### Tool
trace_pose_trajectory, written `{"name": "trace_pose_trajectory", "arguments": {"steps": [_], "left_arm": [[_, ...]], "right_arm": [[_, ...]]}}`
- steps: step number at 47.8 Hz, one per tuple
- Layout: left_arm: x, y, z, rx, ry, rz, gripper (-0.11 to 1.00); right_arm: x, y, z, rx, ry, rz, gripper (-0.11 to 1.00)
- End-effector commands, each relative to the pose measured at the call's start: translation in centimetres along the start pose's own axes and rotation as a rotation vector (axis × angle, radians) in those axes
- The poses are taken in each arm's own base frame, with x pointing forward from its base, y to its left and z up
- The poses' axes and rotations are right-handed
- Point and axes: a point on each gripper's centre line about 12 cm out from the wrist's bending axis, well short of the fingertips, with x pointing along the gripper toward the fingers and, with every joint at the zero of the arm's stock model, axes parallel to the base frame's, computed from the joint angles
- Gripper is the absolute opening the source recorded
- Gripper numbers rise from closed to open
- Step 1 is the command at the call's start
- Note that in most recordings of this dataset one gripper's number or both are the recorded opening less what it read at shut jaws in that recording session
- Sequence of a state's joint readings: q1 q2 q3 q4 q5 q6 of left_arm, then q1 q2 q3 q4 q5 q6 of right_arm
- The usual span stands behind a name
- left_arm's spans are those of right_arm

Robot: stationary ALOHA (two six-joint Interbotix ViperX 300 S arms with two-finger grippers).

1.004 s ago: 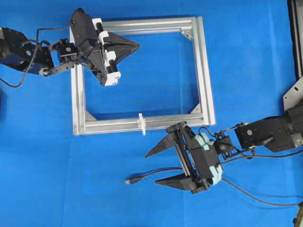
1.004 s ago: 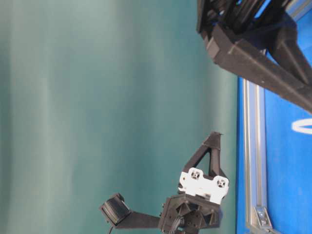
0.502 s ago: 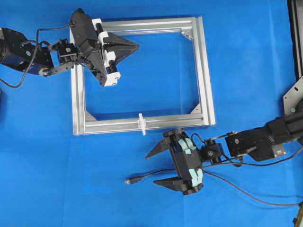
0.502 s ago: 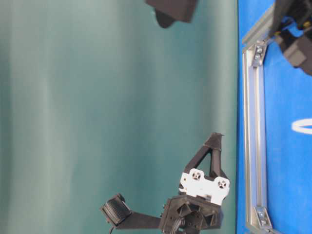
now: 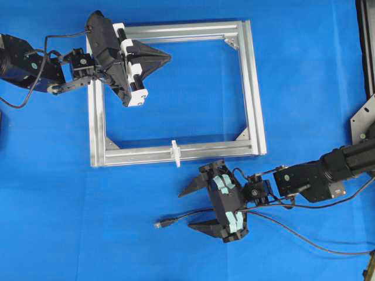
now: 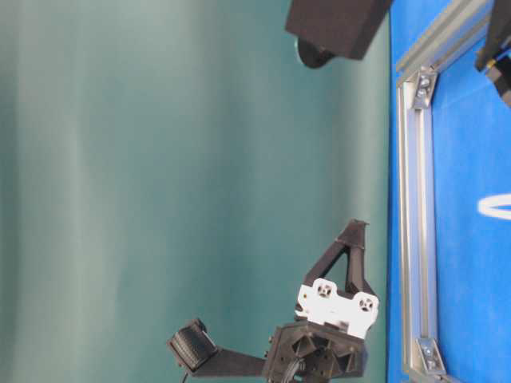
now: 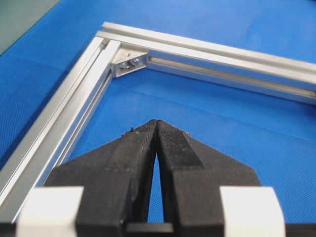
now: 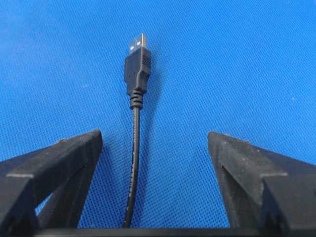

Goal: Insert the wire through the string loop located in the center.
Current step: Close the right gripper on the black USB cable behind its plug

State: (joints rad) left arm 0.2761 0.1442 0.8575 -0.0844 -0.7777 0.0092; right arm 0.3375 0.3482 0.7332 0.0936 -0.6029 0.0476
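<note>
The wire [image 5: 196, 213] lies on the blue mat below the frame, its plug [image 5: 158, 224] pointing left. My right gripper [image 5: 187, 209] is open and straddles the wire just behind the plug. In the right wrist view the wire [image 8: 134, 158] runs between the spread fingers, nearer the left one and touching neither. The plug [image 8: 138, 64] with its metal tip lies ahead of the right gripper [image 8: 154, 138]. The white string loop [image 5: 174, 152] stands upright on the frame's near rail, above the right gripper. My left gripper [image 5: 170, 57] is shut and empty over the frame's upper left, as the left gripper [image 7: 156, 123] also shows in its wrist view.
The silver rectangular frame [image 5: 252, 88] lies flat on the mat, with corner brackets [image 7: 129, 60] inside it. A dark rack [image 5: 366, 47] and a metal plate [image 5: 363, 117] stand at the right edge. The wire trails off toward the lower right [image 5: 310, 242].
My right gripper has moved left and down over the wire, turned, and its jaws have narrowed a little. The left arm and the wire have stayed put.
</note>
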Motion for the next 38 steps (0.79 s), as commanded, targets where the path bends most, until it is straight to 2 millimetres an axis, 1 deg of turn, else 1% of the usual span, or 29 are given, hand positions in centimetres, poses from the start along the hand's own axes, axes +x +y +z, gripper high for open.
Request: {"name": "trace_pose_trajectory", "arguments": {"steps": [1, 2, 5, 12, 15, 17, 34, 38], "left_arm": [[-0.18, -0.02, 1.39, 0.001, -0.041, -0.002, 0.0], [-0.18, -0.02, 1.39, 0.001, -0.041, -0.002, 0.0], [-0.23, -0.02, 1.39, 0.001, -0.041, -0.002, 0.0], [-0.32, -0.01, 1.23, 0.002, -0.037, -0.002, 0.0], [-0.36, 0.05, 1.24, 0.001, -0.037, -0.001, 0.0], [-0.39, 0.06, 1.19, 0.001, -0.035, -0.001, 0.0], [-0.51, 0.18, 1.15, 0.001, -0.034, 0.002, 0.0], [-0.54, 0.24, 1.1, 0.001, -0.032, 0.004, 0.0]], "right_arm": [[-0.02, 0.3, 1.05, 0.0, -0.03, 0.006, 0.72], [0.0, 0.29, 1.01, 0.0, -0.03, 0.006, 0.69], [-0.05, 0.3, 1.06, -0.001, -0.035, 0.007, 0.53], [-0.13, 0.29, 1.04, -0.002, -0.042, 0.008, 0.15], [-0.14, 0.35, 1.12, -0.002, -0.05, 0.009, 0.04], [-0.13, 0.29, 1.13, -0.001, -0.05, 0.007, -0.01], [-0.18, 0.35, 1.17, 0.003, -0.047, 0.008, -0.02], [-0.43, 0.4, 1.66, 0.01, -0.057, 0.01, -0.02]]}}
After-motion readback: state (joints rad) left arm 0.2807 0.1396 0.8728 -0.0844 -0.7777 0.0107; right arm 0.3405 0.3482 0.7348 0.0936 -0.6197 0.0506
